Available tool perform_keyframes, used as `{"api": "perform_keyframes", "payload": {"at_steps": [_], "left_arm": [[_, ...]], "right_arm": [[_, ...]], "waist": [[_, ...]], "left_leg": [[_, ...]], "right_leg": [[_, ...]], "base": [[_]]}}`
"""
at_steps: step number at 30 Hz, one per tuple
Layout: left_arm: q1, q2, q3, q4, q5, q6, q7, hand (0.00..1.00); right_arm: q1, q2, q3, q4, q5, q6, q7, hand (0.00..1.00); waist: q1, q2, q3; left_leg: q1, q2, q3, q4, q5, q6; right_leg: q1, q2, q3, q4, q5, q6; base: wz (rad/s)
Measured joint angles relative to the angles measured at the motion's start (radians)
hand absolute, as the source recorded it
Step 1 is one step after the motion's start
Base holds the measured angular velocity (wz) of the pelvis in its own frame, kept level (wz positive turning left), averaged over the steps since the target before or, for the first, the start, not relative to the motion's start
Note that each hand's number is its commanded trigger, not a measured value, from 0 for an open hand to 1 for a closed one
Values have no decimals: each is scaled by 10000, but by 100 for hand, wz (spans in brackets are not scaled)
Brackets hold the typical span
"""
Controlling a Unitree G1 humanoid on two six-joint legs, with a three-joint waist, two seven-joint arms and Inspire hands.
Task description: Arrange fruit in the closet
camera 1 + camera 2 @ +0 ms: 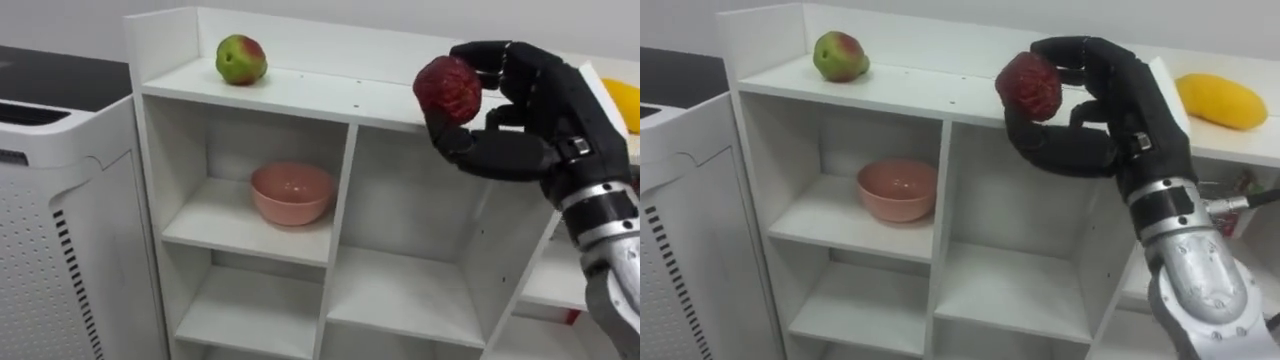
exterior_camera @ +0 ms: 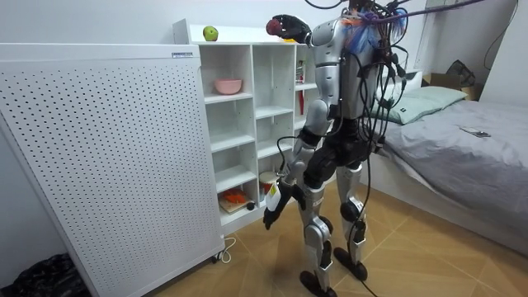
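1. red fruit [image 1: 448, 88]: dark red, round, with a knobbly skin. it is held in the air just above the front edge of the top board of the closet [image 1: 300, 95], about over the upright divider. it is not yet set down.
2. handling, as judged: it looks small and light for the hand. the rough skin should give fair purchase, so a slip seems unlikely. i cannot tell whether the flesh is soft or firm, so a moderate squeeze is safest. being round, it may roll once released, so it is better placed well back from the edge.
3. point of hold: round the widest part, with the thumb opposite the fingers.
4. right hand [image 1: 530, 120]: fingers and thumb are curled round the red fruit, thumb beneath and fingers over the top and far side.
5. green-red fruit [image 1: 240, 59]: on the top board near the left rear corner, well apart from the red fruit.
6. yellow fruit [image 1: 1222, 100]: long, lying on the top board to the right, beyond the right hand.
7. pink bowl [image 1: 291, 192]: upright in the upper left compartment.
8. left hand [image 2: 271, 216]: hangs low by the thigh. i cannot tell how its fingers are set.
9. stance: the robot stands upright facing the closet. a perforated white panel [image 2: 107, 157] is at the room view's left and a bed [image 2: 462, 157] at its right.
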Motion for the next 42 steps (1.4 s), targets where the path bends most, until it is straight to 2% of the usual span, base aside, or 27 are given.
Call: {"api": "perform_keyframes", "payload": {"at_steps": [4,9,15,17,18,19,21,23,27,30,32,33,34,35,37,39,41,42], "left_arm": [[126,-76,-242,17,-32,-6,-6,0],[82,-55,-866,342,-128,-150,115,0],[-193,-67,-1436,967,-914,-227,144,0],[-337,-71,-1531,1137,-1211,-293,186,0],[-337,-71,-1540,1154,-1217,-332,210,0],[-327,-71,-1550,1202,-1288,-406,261,0],[-350,-72,-1563,1208,-1531,-454,320,0],[-542,-84,-1607,1489,-1631,-483,489,0],[-895,-83,-1758,1808,-2030,-414,477,0],[-1003,-125,-1805,1871,-2434,-428,468,0],[-1032,-129,-1958,1872,-2901,-438,465,0],[-1025,-129,-1980,1869,-3056,-433,464,0],[-1029,-150,-2042,1853,-3180,-389,461,0],[-1030,-157,-2109,1841,-3178,-362,461,0],[-1042,-158,-2272,1751,-3191,-207,468,0],[-1065,-169,-2555,1690,-3379,-119,467,0],[-1053,-242,-2910,1596,-3737,-10,456,0],[-1053,-257,-2963,1546,-3788,16,451,0]], "right_arm": [[715,462,335,-603,108,-103,436,100],[1362,704,821,-556,289,-252,740,100],[2006,1013,1619,50,455,-264,1137,100],[2280,1334,1689,297,512,-317,1236,100],[2307,1420,1708,531,553,-422,1300,100],[2357,1555,1759,1054,571,-498,1340,100],[2370,1671,1813,1713,570,-498,1353,100],[2351,1811,1829,2954,573,-696,1338,100],[2163,2124,1751,5335,1236,-680,1193,100],[1740,2381,1669,7188,2643,-674,1004,100],[1468,2410,1602,8108,4511,-622,848,100],[1412,2414,1551,8214,5005,-613,851,100],[1160,2460,1431,8560,5947,-609,890,100],[978,2458,1400,8810,6387,-601,896,100],[383,2473,1183,9452,8045,-551,884,100],[-176,2489,1009,10003,9435,-549,895,100],[-751,2418,863,10569,11082,-566,918,100],[-842,2396,824,10632,11383,-565,939,100]], "waist": [[-143,228,-87],[-203,352,-59],[-180,454,-33],[-187,528,-9],[-181,590,23],[-186,650,-31],[-228,780,0],[-245,923,19],[-140,1019,71],[-169,1045,156],[69,1075,244],[82,1080,260],[72,1169,339],[79,1213,376],[328,1235,397],[423,1231,415],[735,1265,430],[799,1265,430]], "left_leg": [[18,4,43,-55,-1,-2],[1,6,60,-37,0,-1],[-320,21,286,3,5,6],[-584,16,290,108,7,8],[-596,13,294,111,7,9],[-690,17,308,121,7,9],[-972,30,272,237,9,13],[-1431,31,226,434,22,31],[-2336,62,188,880,49,70],[-3125,-62,148,1415,45,77],[-3731,-133,175,1783,53,143],[-3944,-164,171,1901,55,163],[-4382,-197,114,2185,49,232],[-4594,-202,75,2267,43,248],[-5555,-229,144,2791,1,322],[-6161,-296,159,3105,-17,327],[-6757,-308,216,3432,13,322],[-6908,-313,220,3499,19,318]], "right_leg": [[5,2,-13,7,14,-22],[-32,0,17,12,16,-25],[-509,2,255,47,39,-63],[-730,-12,238,47,56,-87],[-739,-15,231,47,58,-90],[-848,-20,227,83,58,-90],[-1117,-29,182,227,58,-89],[-1563,-54,105,401,58,-90],[-2666,-221,-33,1311,-125,-166],[-3649,-458,-36,2352,-379,-156],[-4341,-605,-49,2898,-511,-141],[-4519,-658,-79,3001,-575,-157],[-4893,-721,-152,3263,-641,-214],[-5088,-739,-167,3398,-653,-224],[-6150,-891,-146,4180,-831,-285],[-6826,-1020,-128,4593,-1025,-318],[-7485,-1046,-17,5020,-1103,-350],[-7642,-1061,-5,5119,-1115,-366]], "base": [[-2],[-1],[-12],[0],[0],[0],[2],[8],[3],[8],[0],[11],[18],[19],[12],[14],[4],[4]]}}
